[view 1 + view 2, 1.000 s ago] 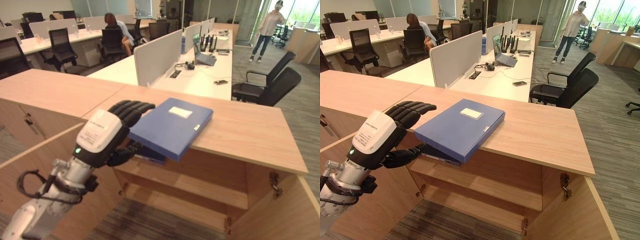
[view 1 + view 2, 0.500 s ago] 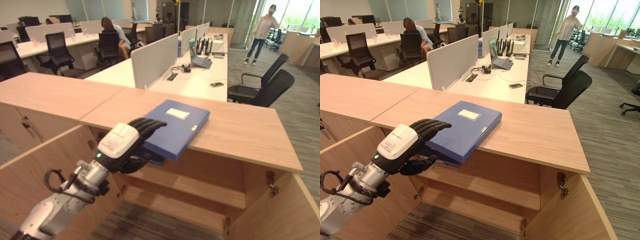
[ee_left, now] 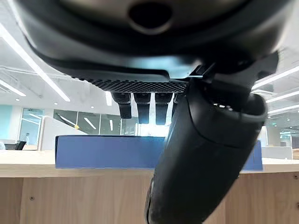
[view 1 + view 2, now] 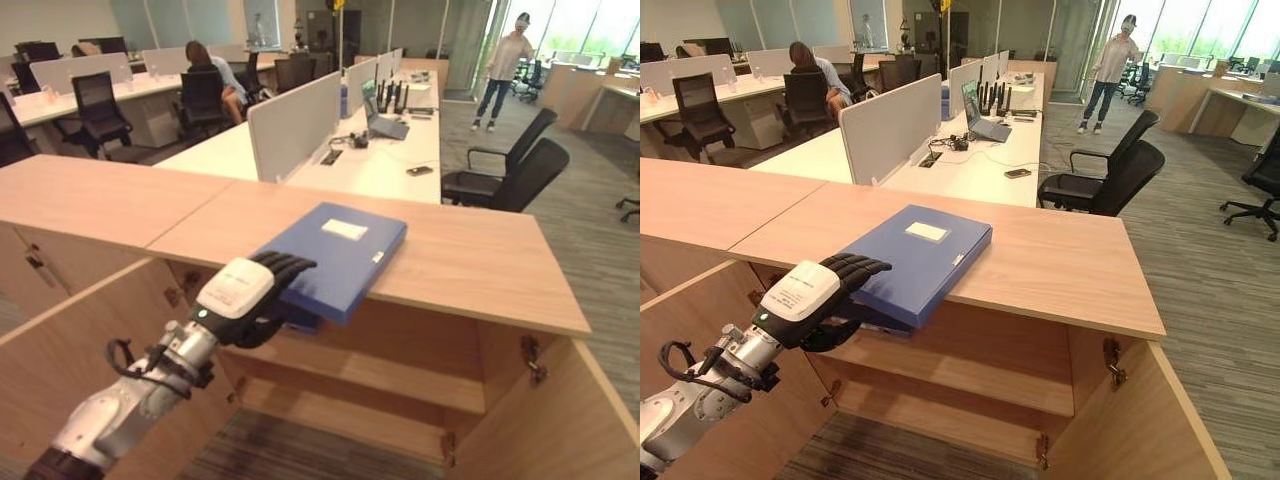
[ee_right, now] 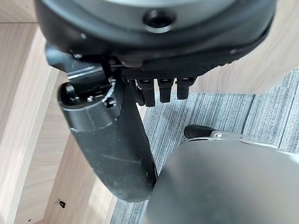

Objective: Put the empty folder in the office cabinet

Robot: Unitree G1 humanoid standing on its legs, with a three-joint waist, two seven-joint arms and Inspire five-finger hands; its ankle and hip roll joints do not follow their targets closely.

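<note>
The blue folder (image 4: 335, 255) lies flat on the wooden top (image 4: 480, 265) of the office cabinet, with its near corner projecting past the front edge of that top, over the open compartment below. The left hand (image 4: 248, 295) grips this overhanging corner: the fingers (image 4: 285, 265) lie nearly straight along the folder's upper face and the thumb sits beneath it. In the left wrist view the folder's (image 3: 103, 151) long side runs level along the cabinet top, and the thumb (image 3: 205, 154) crosses in front of it, hiding part of that side.

Both cabinet doors stand open: the left door (image 4: 90, 350) beside the left arm and the right door (image 4: 560, 420) at the lower right. Between them a shelf (image 4: 370, 375) spans the interior, with open room above and below it. The back of the compartment is in shadow and hard to make out.

The right hand (image 5: 117, 140) shows in its own wrist view over grey carpet (image 5: 224, 116) next to a wooden panel; its fingers appear relaxed and hold nothing, though they are cut short by the hand's bulk.

Beyond the cabinet are white desks (image 4: 390, 160) with partitions, black office chairs (image 4: 510, 175), one seated person (image 4: 205, 75) and one standing person (image 4: 505, 55).
</note>
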